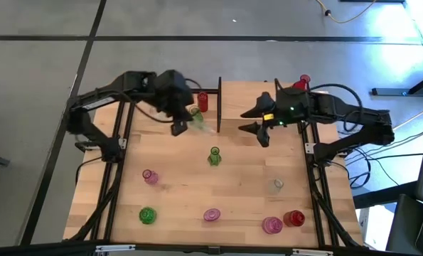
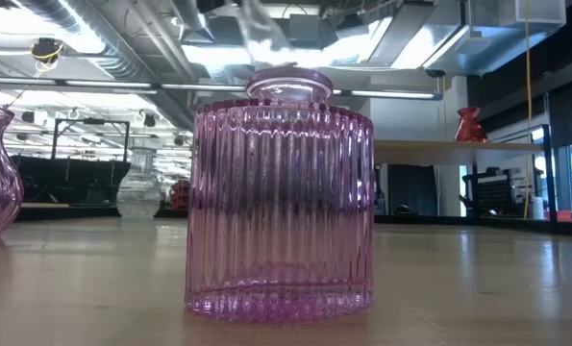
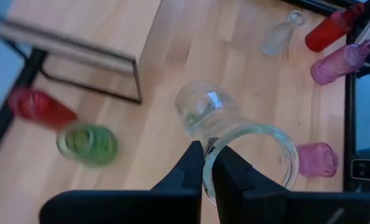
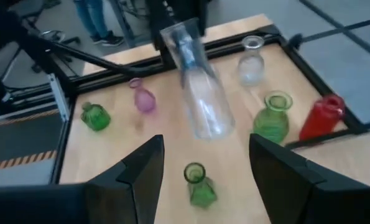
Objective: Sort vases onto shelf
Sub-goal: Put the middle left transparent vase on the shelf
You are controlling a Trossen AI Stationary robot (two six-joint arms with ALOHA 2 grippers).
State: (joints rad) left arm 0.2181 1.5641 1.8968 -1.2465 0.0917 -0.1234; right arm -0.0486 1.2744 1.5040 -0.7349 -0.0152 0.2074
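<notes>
Now | left fingers (image 3: 208, 163): pinching clear vase (image 3: 234, 137) rim | right fingers (image 4: 203, 163): spread, empty, above table (image 1: 183, 171)

You see a clear vase (image 3: 234, 134) in the black left claw (image 3: 208, 163). A pink vase (image 2: 280, 192) has up-and-down ribs. Other vases are green (image 1: 215, 156) and red (image 1: 293, 217). The bench (image 1: 183, 178) is light wood.

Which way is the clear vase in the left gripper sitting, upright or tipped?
Tipped. The clear vase hangs slanted above the table, and the left gripper is pinched shut on its rim.
</notes>
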